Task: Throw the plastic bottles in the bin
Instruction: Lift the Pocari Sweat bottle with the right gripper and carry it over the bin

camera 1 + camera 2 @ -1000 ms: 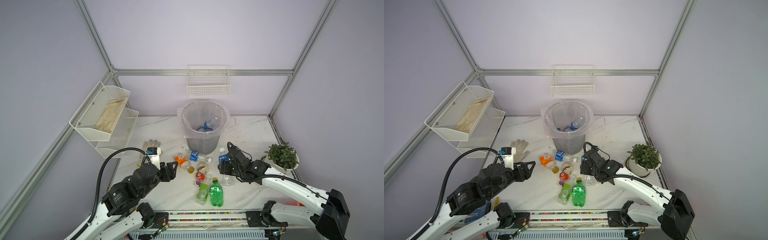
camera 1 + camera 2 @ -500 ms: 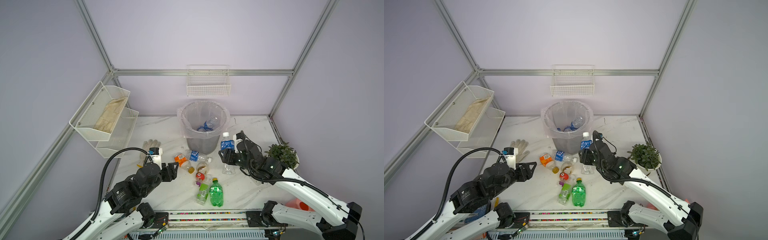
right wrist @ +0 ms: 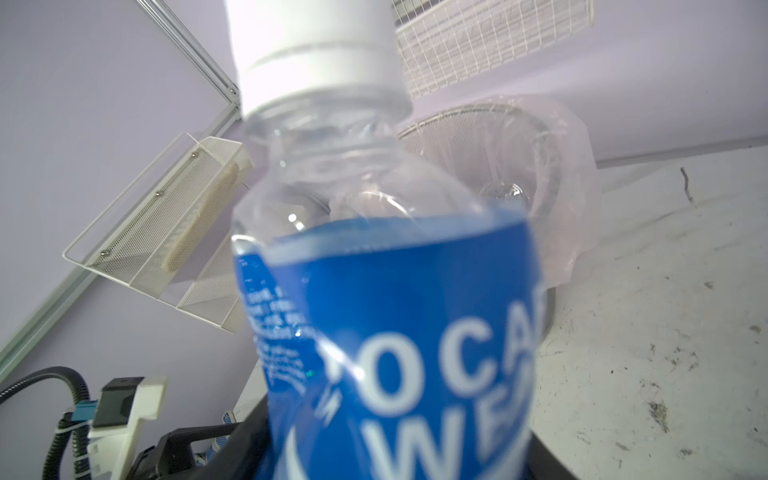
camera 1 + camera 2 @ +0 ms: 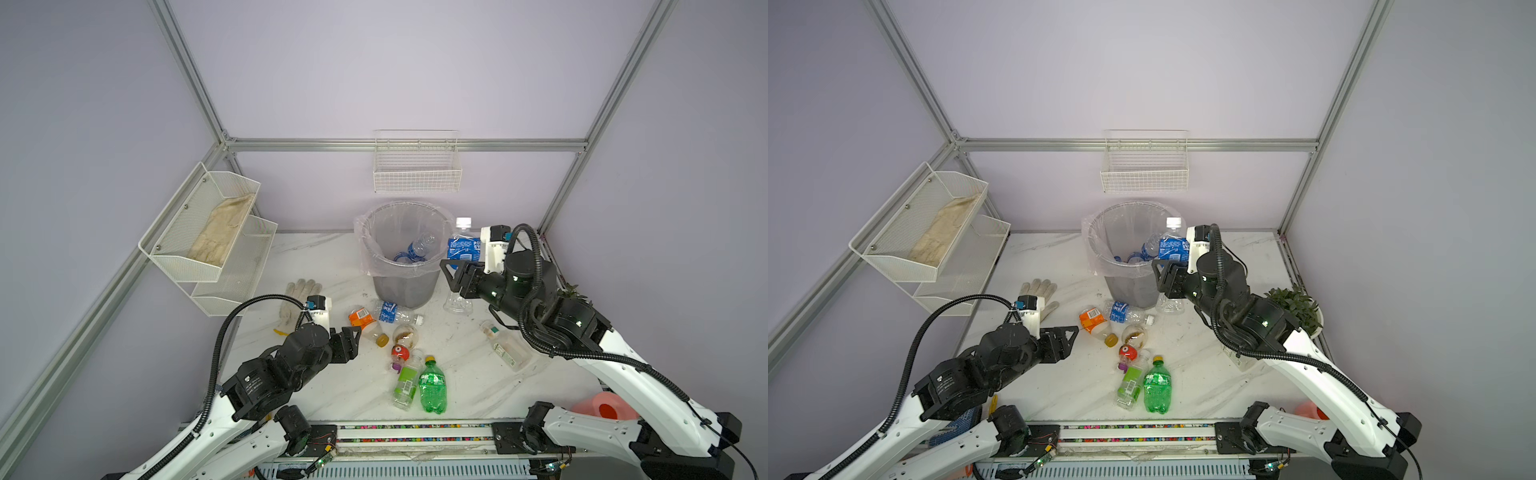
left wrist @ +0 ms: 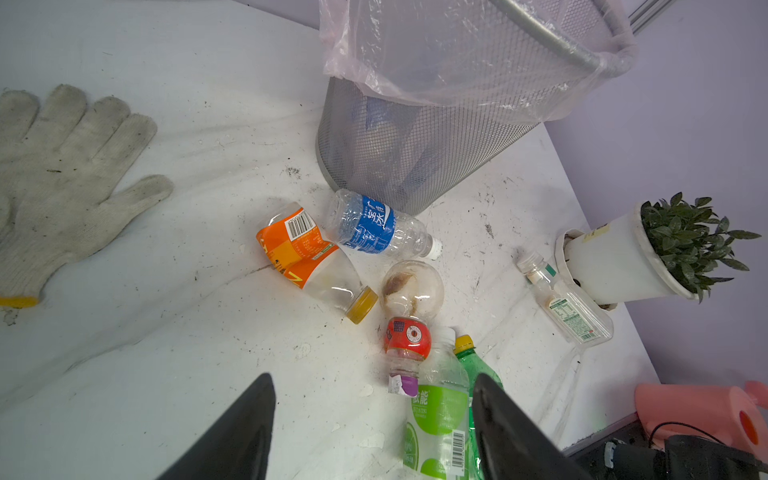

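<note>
The right tool [image 4: 456, 272] is clenching a white-capped bottle [image 4: 462, 248] by its blue-labelled middle and holding it upright just beside the bin [image 4: 405, 286], on the bin's right, with the cap pointing up. The left tool [image 4: 351, 340] is hanging released over the counter [image 4: 469, 374] in front of the bin and to its left, its jaws standing apart and gripping nothing. The bin is standing upright with a clear bag [image 4: 362, 253] folded over its rim, and inside it a clear blue-labelled bottle [image 4: 419, 244] is leaning against the wall above more blue-and-clear plastic that is too jumbled to count. Just in front of the bin a second blue-labelled bottle [image 4: 392, 312] and an orange-labelled bottle [image 4: 365, 322] are lying side by side, touching. Farther from the bin, a round clear bottle with a red band [image 4: 404, 343], a pale-green-labelled bottle [image 4: 406, 382] and a green bottle [image 4: 432, 386] are lying in a cluster. Right of that cluster, a small clear bottle [image 4: 505, 347] is lying alone near a white pot [image 5: 611, 266] holding a leafy plant [image 5: 690, 241]. Left of the bin a glove [image 4: 297, 299] is lying flat. On the wall left of the bin, a tiered mesh shelf [image 4: 183, 266] is holding a beige cloth-like thing [image 4: 220, 232] in its upper tray.
</note>
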